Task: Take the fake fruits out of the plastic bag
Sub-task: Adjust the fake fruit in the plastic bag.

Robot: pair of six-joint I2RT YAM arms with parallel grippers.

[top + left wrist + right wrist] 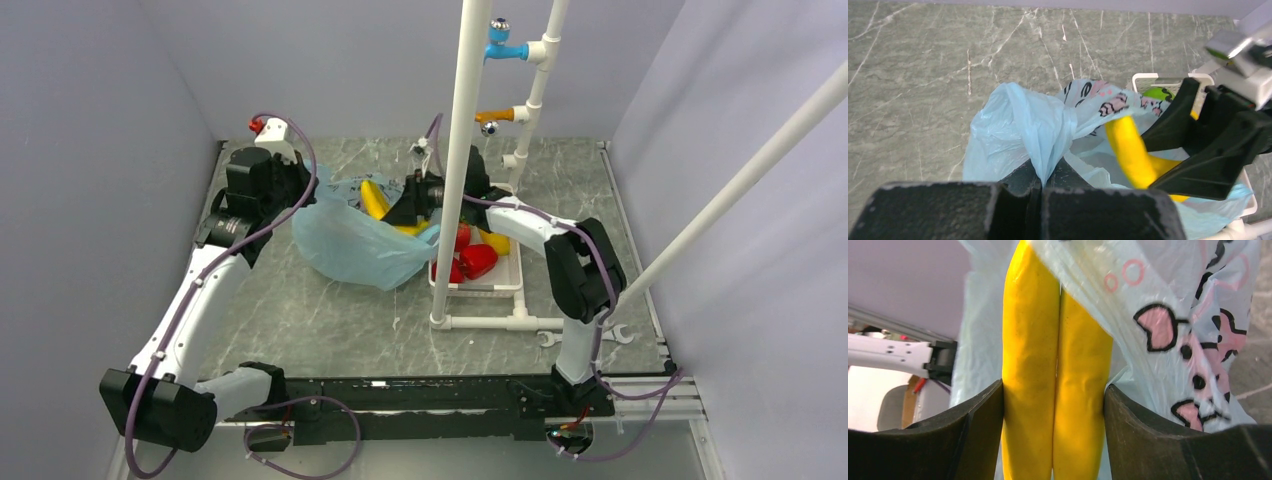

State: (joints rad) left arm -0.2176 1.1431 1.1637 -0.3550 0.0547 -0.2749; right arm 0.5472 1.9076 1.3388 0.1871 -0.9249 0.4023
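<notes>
Bag point(350, 245) left of basket point(480, 288), banana point(374, 198) apparently inside.

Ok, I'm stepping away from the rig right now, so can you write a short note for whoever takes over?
Left fingers: shut on a fold of the thin light-blue plastic bag.
Right fingers: shut on the glossy yellow plastic bananas, at the bag's mouth.
Done: red plastic pieces and a green plastic piece lie in the white slotted basket.
To do: pull the bananas clear, set them down; whether more remains inside cannot be seen.
</notes>
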